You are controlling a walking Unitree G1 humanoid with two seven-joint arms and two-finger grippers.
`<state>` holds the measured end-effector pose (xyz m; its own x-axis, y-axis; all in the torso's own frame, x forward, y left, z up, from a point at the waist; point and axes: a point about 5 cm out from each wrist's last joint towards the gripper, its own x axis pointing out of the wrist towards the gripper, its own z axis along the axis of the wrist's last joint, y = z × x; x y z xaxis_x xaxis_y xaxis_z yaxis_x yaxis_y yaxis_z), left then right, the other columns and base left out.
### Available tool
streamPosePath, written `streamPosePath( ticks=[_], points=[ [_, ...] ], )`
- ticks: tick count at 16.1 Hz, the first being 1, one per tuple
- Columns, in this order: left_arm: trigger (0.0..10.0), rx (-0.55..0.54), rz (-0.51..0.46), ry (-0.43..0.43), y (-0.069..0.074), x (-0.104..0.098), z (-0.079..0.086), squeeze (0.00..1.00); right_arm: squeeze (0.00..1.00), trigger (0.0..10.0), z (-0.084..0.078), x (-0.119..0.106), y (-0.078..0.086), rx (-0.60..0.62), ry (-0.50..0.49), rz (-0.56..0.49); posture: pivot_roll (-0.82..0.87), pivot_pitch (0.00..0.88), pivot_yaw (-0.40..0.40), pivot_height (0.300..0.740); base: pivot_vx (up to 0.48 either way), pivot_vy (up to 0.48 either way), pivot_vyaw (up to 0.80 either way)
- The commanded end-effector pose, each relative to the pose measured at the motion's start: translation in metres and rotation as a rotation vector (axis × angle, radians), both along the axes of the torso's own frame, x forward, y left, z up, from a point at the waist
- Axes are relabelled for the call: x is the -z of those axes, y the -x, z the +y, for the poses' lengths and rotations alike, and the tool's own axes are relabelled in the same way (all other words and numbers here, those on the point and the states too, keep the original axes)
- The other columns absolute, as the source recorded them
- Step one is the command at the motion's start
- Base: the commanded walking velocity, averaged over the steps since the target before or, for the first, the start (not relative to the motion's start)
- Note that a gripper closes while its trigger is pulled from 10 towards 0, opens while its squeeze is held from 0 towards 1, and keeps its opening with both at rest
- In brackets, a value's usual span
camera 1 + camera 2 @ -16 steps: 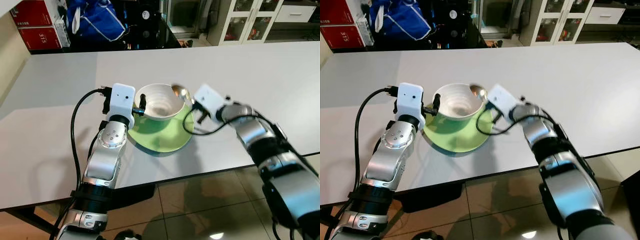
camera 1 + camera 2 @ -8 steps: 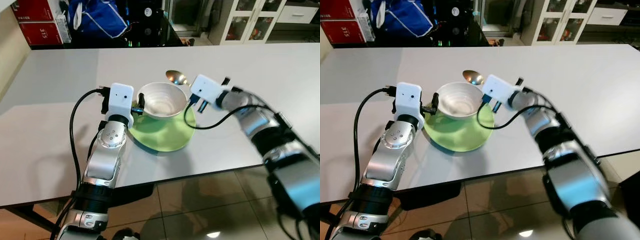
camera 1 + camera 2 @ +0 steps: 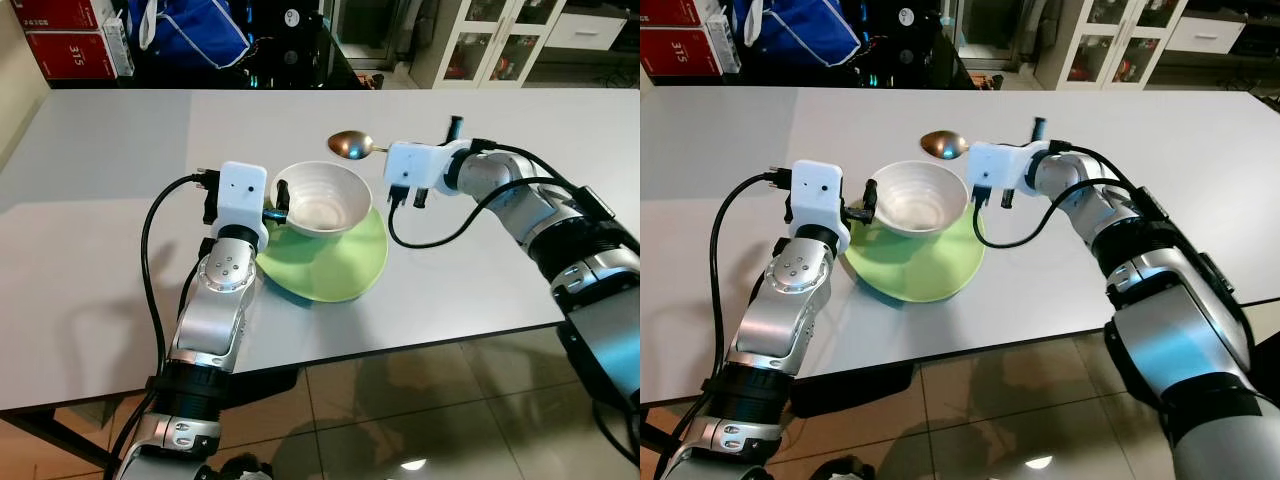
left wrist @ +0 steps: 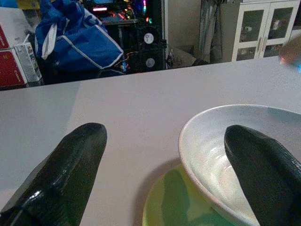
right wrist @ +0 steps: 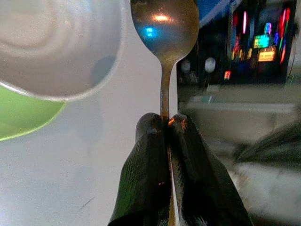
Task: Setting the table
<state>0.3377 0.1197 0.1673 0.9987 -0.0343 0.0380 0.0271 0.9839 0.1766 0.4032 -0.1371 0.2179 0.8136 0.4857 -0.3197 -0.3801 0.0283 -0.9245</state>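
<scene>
Left arm is stretched forward from the shoulder, wrist level, with the left gripper (image 4: 164, 183) spread wide right at the near-left rim of the white bowl (image 3: 322, 197), one finger inside it and one outside. Right arm bends in from the side, and the right gripper (image 5: 168, 129) is pinched tight on a spoon (image 3: 352, 145) handle, hovering just behind that bowl's far-right rim.

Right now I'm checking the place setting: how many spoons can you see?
1. The metal spoon is pinched by its handle in the right gripper, held beyond the white bowl on the green plate.
</scene>
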Motion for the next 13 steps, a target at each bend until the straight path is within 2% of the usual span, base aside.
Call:
streamPosePath(
  ticks=[1,3,4,5,8,9,10,13],
  points=[
    [10.0,0.0,-0.014,0.008,-0.002,-0.003,-0.004,0.0,0.0,10.0,0.005,-0.004,0.002,-0.064,0.054,-0.044,0.08,0.0,-0.105,0.74,0.0,0.0,0.0],
    [10.0,-0.003,-0.017,0.01,-0.002,-0.003,-0.004,0.0,0.0,10.0,0.012,0.004,0.005,-0.12,0.122,-0.065,0.08,0.0,-0.11,0.74,0.0,0.0,0.0],
    [10.0,-0.008,-0.019,0.014,-0.002,-0.003,-0.004,0.0,0.0,10.0,0.015,0.015,0.008,-0.165,0.203,-0.075,0.08,0.0,-0.112,0.74,0.0,0.0,0.0],
    [10.0,-0.009,-0.02,0.015,-0.001,-0.003,-0.004,0.0,0.0,10.0,0.016,0.02,0.01,-0.193,0.239,-0.08,0.08,0.0,-0.113,0.74,0.0,0.0,0.0],
    [10.0,-0.016,-0.023,0.017,-0.001,-0.004,-0.003,0.0,0.02,10.0,0.02,0.027,0.012,-0.234,0.276,-0.101,0.09,0.0,-0.119,0.74,0.0,0.0,0.0],
    [10.0,-0.019,-0.025,0.017,-0.001,-0.004,-0.002,0.0,0.7,10.0,0.02,0.029,0.012,-0.237,0.282,-0.109,0.09,0.0,-0.12,0.74,0.0,0.0,0.0],
    [10.0,-0.022,-0.026,0.018,-0.001,-0.004,-0.002,0.0,1.0,10.0,0.021,0.03,0.012,-0.238,0.281,-0.112,0.09,0.0,-0.124,0.74,0.0,0.0,0.0],
    [10.0,-0.028,-0.028,0.02,-0.001,-0.004,-0.002,0.0,1.0,10.0,0.022,0.037,0.013,-0.24,0.291,-0.115,0.1,0.0,-0.13,0.74,0.0,0.0,0.0]
  ],
)
